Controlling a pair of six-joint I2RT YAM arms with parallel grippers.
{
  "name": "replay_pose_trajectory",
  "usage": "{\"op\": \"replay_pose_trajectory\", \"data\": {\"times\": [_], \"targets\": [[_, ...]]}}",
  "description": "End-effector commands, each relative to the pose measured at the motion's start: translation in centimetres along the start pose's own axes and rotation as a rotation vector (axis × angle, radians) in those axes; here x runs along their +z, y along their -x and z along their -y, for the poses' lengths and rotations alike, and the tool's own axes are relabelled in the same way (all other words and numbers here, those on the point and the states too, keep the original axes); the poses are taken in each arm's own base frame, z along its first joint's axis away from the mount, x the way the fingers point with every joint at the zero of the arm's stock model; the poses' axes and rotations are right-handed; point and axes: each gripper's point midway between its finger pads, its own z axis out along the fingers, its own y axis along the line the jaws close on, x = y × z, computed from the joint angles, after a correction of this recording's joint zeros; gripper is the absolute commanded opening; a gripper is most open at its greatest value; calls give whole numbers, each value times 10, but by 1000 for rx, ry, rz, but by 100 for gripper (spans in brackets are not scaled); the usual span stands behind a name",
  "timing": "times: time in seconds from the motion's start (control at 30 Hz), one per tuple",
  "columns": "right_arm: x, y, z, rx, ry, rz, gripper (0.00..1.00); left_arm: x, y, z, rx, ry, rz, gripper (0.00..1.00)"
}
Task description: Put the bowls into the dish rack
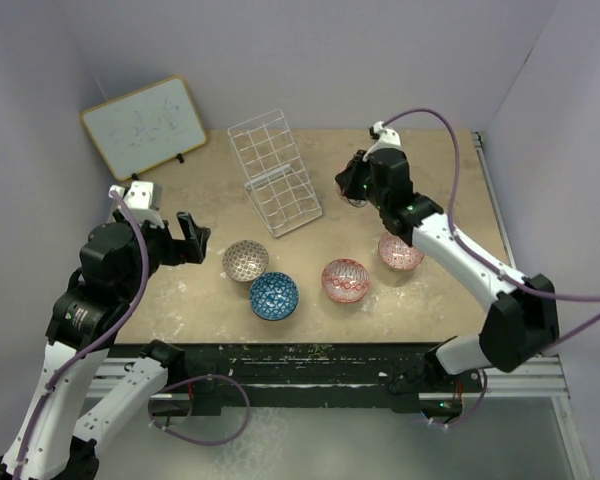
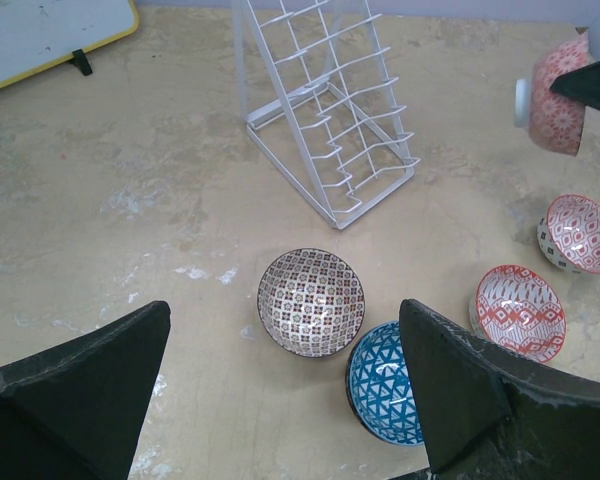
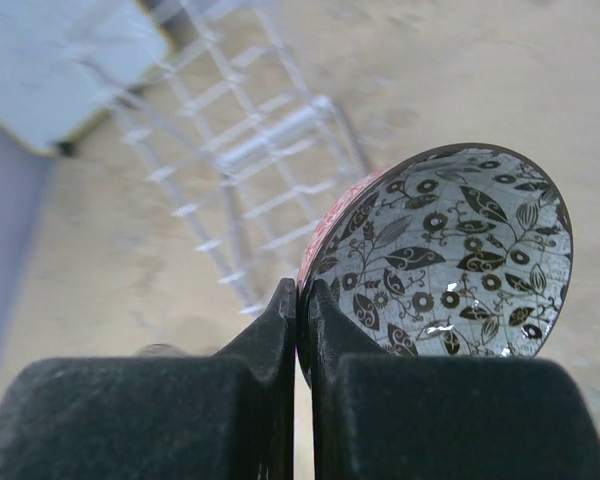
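Note:
The white wire dish rack stands empty at the back middle of the table; it also shows in the left wrist view and, blurred, in the right wrist view. My right gripper is shut on the rim of a bowl with a black floral inside and red outside. It holds the bowl in the air right of the rack. A brown-patterned bowl, a blue bowl and two red bowls sit on the table. My left gripper is open and empty above and left of them.
A wood-framed whiteboard leans at the back left. The purple walls close in the table at the back and sides. The right arm's cable loops over the back right. The table's front edge runs just below the bowls.

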Motion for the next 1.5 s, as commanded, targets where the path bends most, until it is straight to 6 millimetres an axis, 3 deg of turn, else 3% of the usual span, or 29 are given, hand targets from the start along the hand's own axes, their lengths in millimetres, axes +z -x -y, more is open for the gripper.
{"op": "replay_pose_trajectory", "data": {"times": [0.0,0.23,0.43,0.53,0.7,0.9,1.07,1.3,1.47], "targets": [[-43,59,-70,169,389,233,0,4,12,3,13,-12,36,99],[-69,66,-91,413,636,370,0,3,17,5,19,-22,41,99],[-88,76,-78,618,678,573,0,-2,18,7,12,-35,48,99],[-88,75,-78,697,677,617,0,-4,19,6,19,-29,49,99],[-79,62,-95,859,733,646,0,-4,18,6,16,-33,47,99],[-53,46,-105,1035,713,655,0,-7,18,7,26,-40,42,99],[-34,42,-118,1073,680,646,0,-12,16,3,40,-28,47,99],[-6,21,-112,1146,586,621,0,-16,12,6,41,-52,42,99],[4,10,-123,1179,552,618,0,-17,10,8,49,-65,41,99]]}}
